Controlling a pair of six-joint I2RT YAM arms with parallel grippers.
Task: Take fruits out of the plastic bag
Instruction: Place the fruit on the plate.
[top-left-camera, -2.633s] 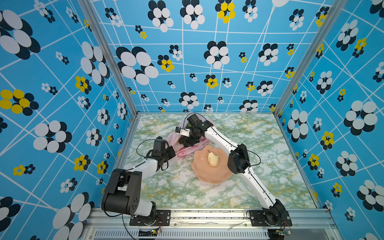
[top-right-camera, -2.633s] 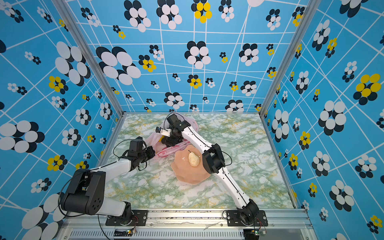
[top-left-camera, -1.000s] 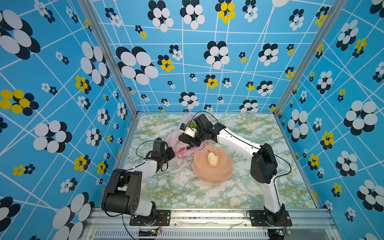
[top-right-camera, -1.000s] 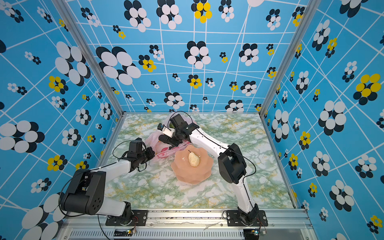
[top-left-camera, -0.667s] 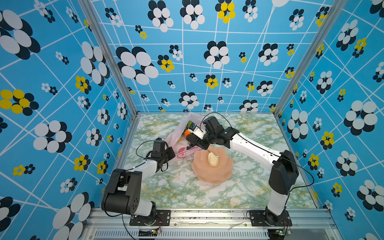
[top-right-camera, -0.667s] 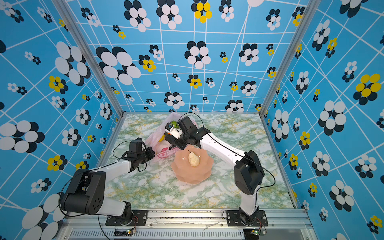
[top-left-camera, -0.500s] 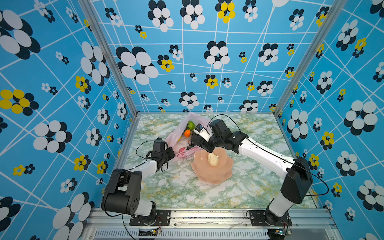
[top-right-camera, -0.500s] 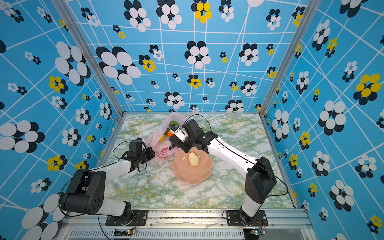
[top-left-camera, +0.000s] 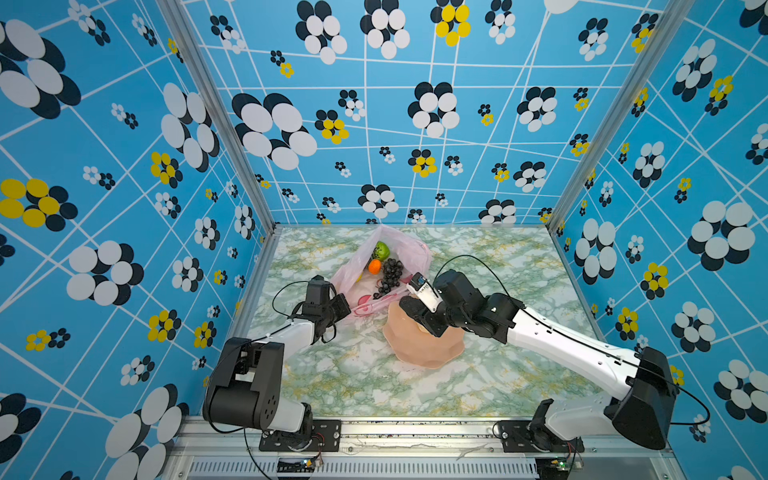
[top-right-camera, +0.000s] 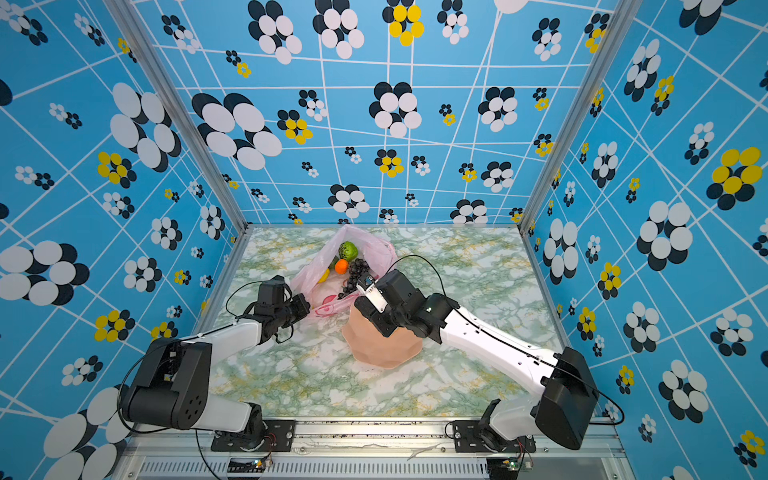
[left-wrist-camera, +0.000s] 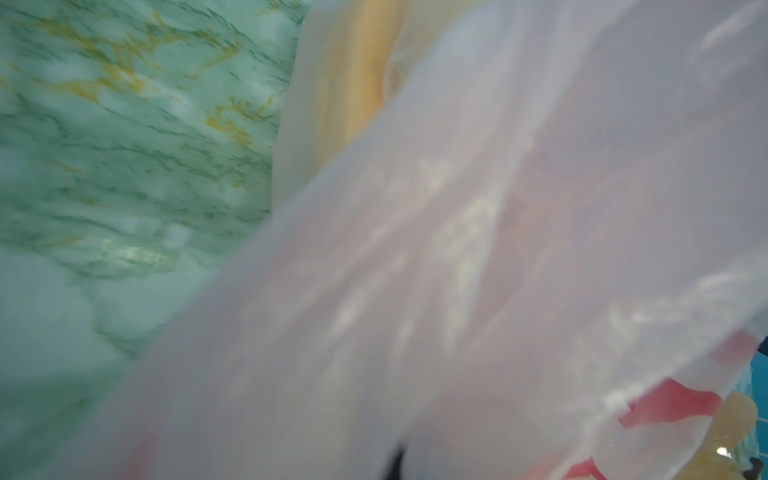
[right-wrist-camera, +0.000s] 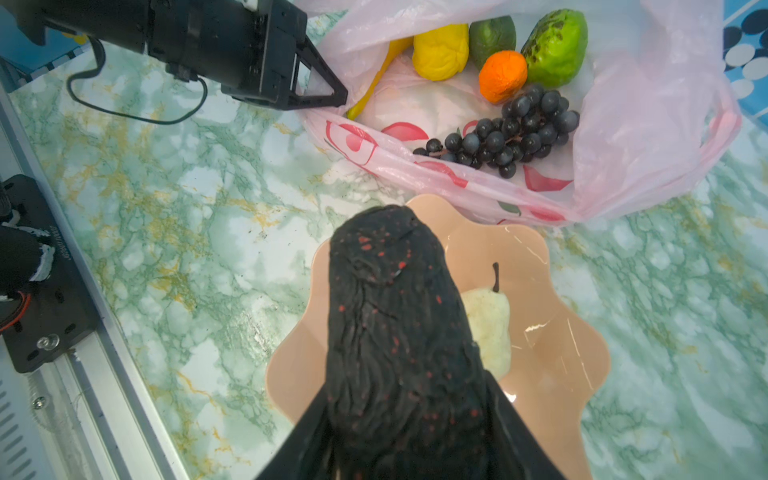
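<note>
Tabletop (top-left-camera: 353, 374): green-marbled, carries all items.
- Plate (right-wrist-camera: 561, 332): peach, scalloped, near-centre of tabletop; the ref. point for all below.
- Pear (right-wrist-camera: 488, 328): pale, dark stem, lying in plate.
- R gripper (top-left-camera: 419, 316): over plate's far part, clamped on avocado (right-wrist-camera: 395, 311). Avocado is dark with red specks, held clear above plate and partly covering pear in the wrist view.
- Bag (right-wrist-camera: 644, 124): thin pink film w/ red prints, just beyond plate, its near edge meeting plate's far rim. Mouth gapes open.
- L gripper (right-wrist-camera: 336, 97): beyond and left of plate, pinched tight on bag's rim. Its wrist view is filled w/ blurred film (left-wrist-camera: 457, 249).
- Bag contents, nearest plate first:
  - grapes (right-wrist-camera: 511, 133), dark bunch on bag's near wall
  - orange (right-wrist-camera: 503, 77), touching grapes on side away from plate
  - banana (right-wrist-camera: 378, 79), by L gripper
  - lemon (right-wrist-camera: 440, 52)
  - lime (right-wrist-camera: 492, 35), dark green
  - another fruit (right-wrist-camera: 555, 48), bright green, farthest from plate in both top views
</note>
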